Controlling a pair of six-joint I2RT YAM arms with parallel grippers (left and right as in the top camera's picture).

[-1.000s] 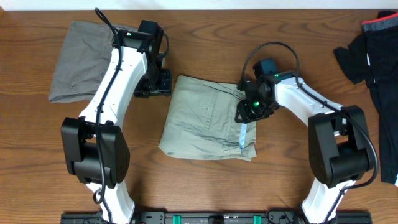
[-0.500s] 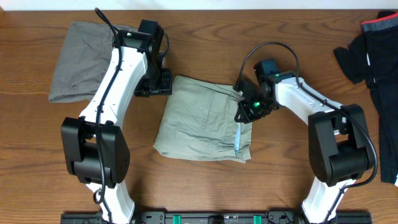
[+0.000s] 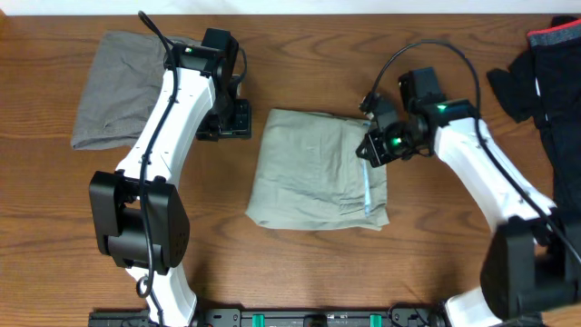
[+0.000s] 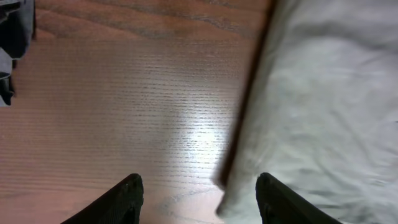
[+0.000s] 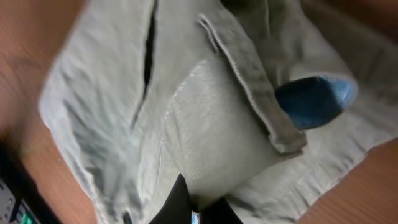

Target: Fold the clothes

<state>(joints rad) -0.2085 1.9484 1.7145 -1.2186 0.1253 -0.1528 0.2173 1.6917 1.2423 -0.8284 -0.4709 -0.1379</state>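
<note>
Since a second ago the khaki-green trousers point(image 3: 318, 171) have slid rightward across the table point(image 3: 300, 54), drawn by the right arm, which has swung up and to the right with its jaws now closed; the left arm has not moved. At the far left the grey shorts point(image 3: 113, 84) lie folded into a flat, slightly wrinkled block near the back edge. Just beside them the left gripper point(image 4: 199, 198) hangs over bare wood with its fingers point(image 4: 127, 196) apart and nothing between them; a pale, blurred cloth edge lies close to its right finger. The trousers sit at the middle of the table, folded into a rough rectangle, creased, with a thin light-blue strip point(image 3: 367, 191) running along the right edge. The right gripper point(image 3: 369, 150) is pinched tight on that right edge near the top corner. From the right wrist the cloth bunches above the closed fingertips point(image 5: 180, 202), showing a pocket slit, a stitched band and a bulge of blue lining point(image 5: 314, 98). Dark garments point(image 3: 545, 82) lie at the far right edge, well apart.
</note>
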